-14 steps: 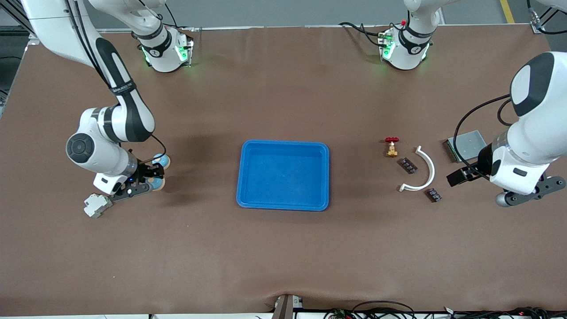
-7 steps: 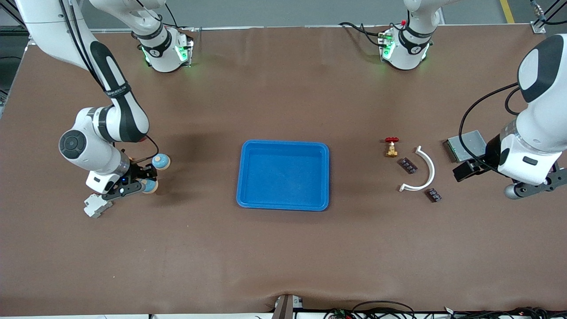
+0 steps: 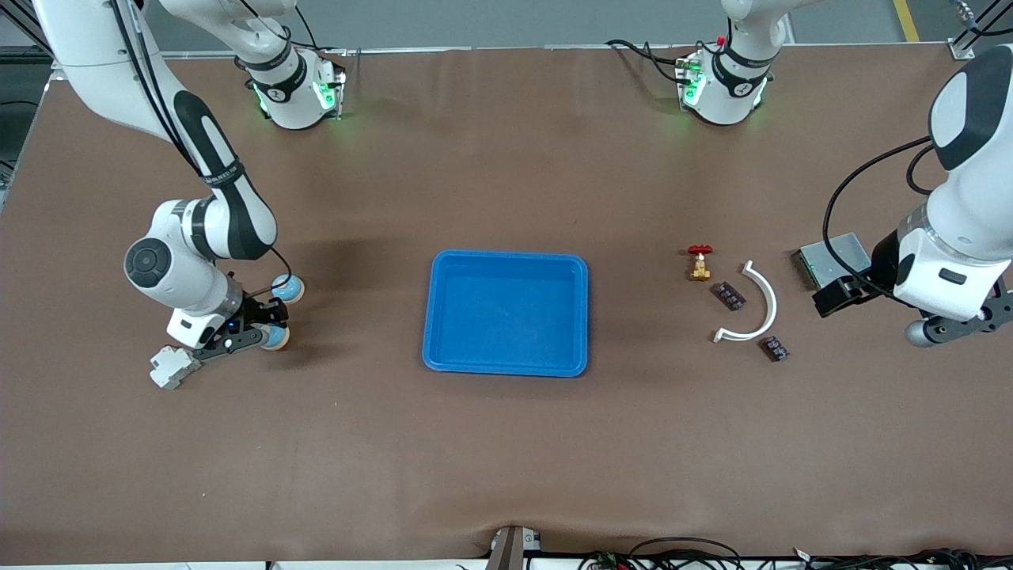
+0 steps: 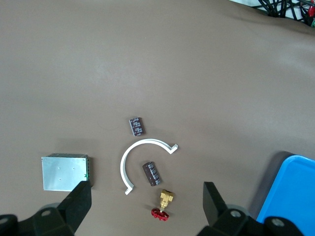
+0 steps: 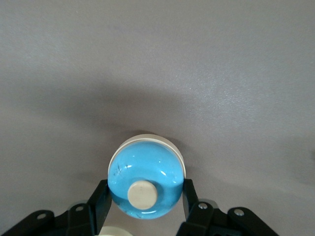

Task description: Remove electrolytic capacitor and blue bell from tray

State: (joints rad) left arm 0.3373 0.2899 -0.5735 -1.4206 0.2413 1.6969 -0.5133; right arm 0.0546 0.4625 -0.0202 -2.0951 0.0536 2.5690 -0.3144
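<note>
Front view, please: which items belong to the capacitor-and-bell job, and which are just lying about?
Job: bell gripped by right end effector; second bell; capacitor; second capacitor; blue tray; left end effector open over table.
Lying about: valve, white arc, metal box, grey block.

Brown counter (image 3: 506, 443) with a blue tray (image 3: 506, 366) mid-surface. Toward the left arm's end: red-handled brass valve (image 3: 699, 264), white curved strip (image 3: 757, 305), two dark capacitors (image 3: 728, 296) (image 3: 775, 348), grey metal box (image 3: 829, 257). Toward the right arm's end: grey block (image 3: 172, 366) and a blue bell (image 3: 287, 288).
</note>
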